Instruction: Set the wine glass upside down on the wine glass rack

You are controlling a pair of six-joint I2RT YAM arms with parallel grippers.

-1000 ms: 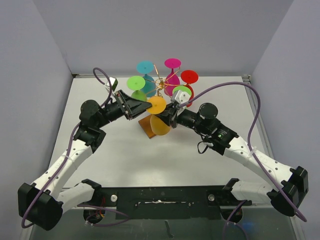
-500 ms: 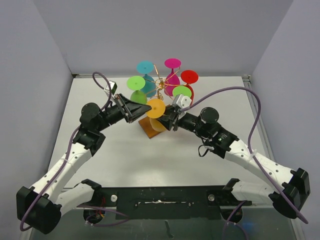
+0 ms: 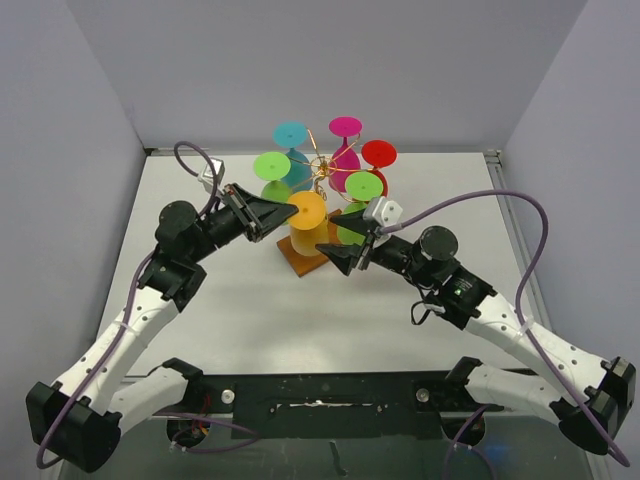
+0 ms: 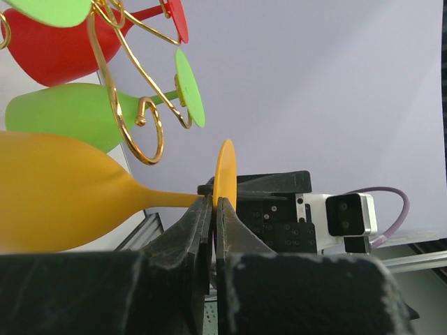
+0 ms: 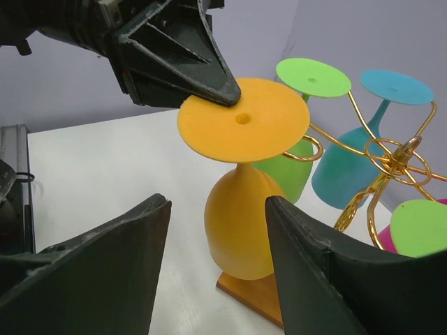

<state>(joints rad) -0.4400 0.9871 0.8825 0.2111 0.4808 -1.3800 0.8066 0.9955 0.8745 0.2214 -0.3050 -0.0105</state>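
While left pincer [image 3: 288, 213] pinches orange wine glass [image 3: 306, 238] foot, right pincer [image 3: 333, 258] spread wide

Robot lab, bare walls [image 3: 400, 70], white table [image 3: 250, 300]

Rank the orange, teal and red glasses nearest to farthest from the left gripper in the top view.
1. Orange glass, its foot pinched by the left gripper.
2. Teal glass, farther back.
3. Red glass, back right.

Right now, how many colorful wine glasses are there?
6: teal glass, pink glass, red glass at the back, left green glass, right green glass, orange glass in front. Others may be hidden.
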